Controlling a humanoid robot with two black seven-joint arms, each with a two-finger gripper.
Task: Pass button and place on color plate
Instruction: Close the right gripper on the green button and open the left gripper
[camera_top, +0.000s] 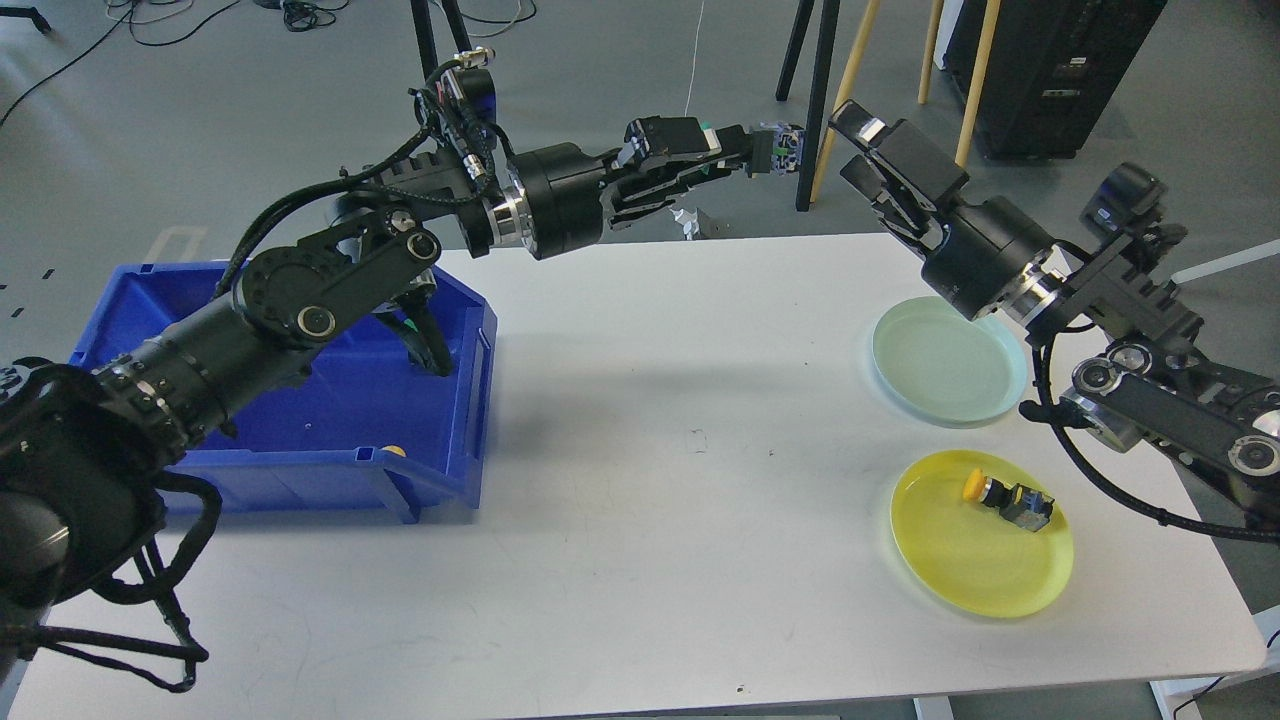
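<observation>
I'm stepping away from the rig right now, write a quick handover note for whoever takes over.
Left gripper: shut on the green button, held out above the table's far edge toward the right arm.
Right gripper: open, close to the button, not yet on it.
Yellow plate: one yellow button already on it.
Green plate: holds nothing.
Blue bin: one yellow button shows at the front wall; the left arm hides much of the rest.
Left: complete the pass, set the green button on the green plate, then handle the bin's remainder.
</observation>
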